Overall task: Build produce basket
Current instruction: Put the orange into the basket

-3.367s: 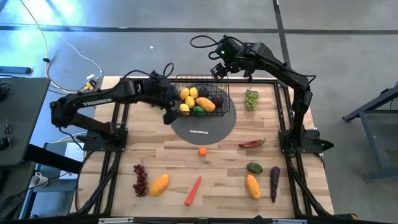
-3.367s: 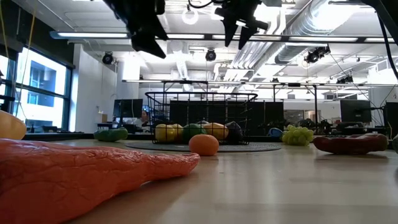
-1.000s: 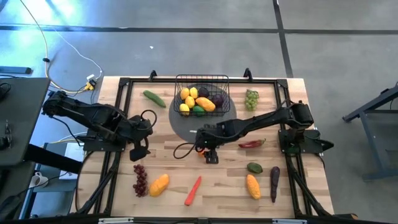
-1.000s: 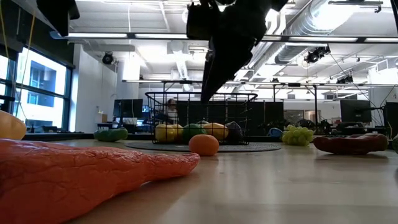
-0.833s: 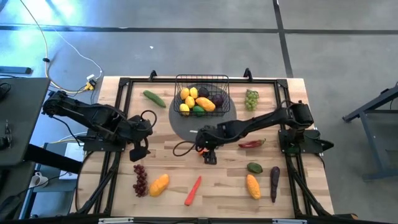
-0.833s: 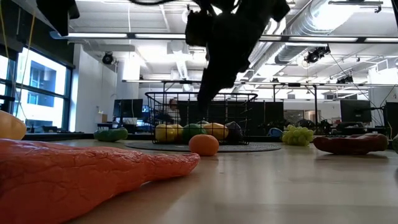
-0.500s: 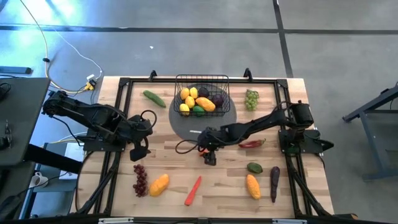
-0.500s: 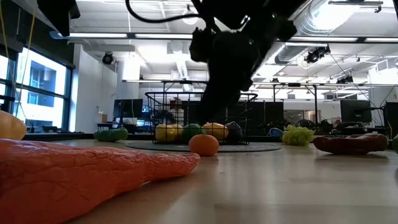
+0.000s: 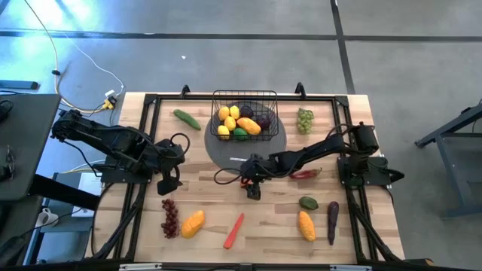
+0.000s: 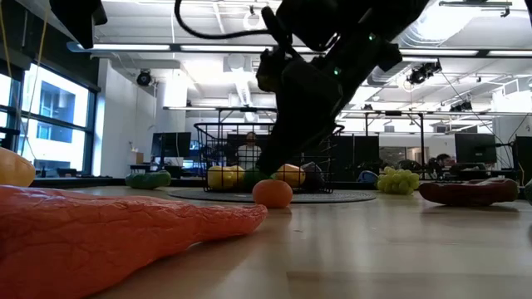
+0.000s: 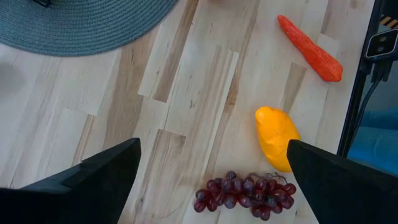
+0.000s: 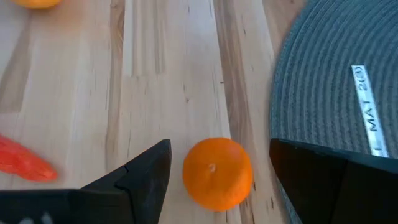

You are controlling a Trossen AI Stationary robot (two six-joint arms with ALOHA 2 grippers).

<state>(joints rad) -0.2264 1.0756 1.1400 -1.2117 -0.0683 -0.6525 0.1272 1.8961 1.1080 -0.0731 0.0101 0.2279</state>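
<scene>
The black wire basket (image 9: 245,113) stands on the grey round mat (image 9: 226,154) and holds lemons, a mango and dark fruit. A small orange fruit (image 12: 217,173) rests on the wood just off the mat's near edge. My right gripper (image 12: 219,149) is open low over it, one finger on either side and apart from it. In the low view the orange (image 10: 273,193) sits under the dark gripper (image 10: 287,158). My left gripper (image 9: 167,185) waits open at the table's left, above the red grapes (image 11: 242,196).
Loose produce lies around: cucumber (image 9: 187,118), green grapes (image 9: 304,119), red chili (image 9: 305,174), a green piece (image 9: 308,202), mango (image 9: 306,225), eggplant (image 9: 332,222), carrot (image 9: 234,230), another mango (image 9: 193,223). The black frame rails (image 9: 143,150) run along the table's sides.
My right gripper has sunk toward the small orange fruit and tipped as the arm lowered, so its fingers now stand beside the fruit. The fruit has not moved. My left arm has moved from near the basket to the table's left.
</scene>
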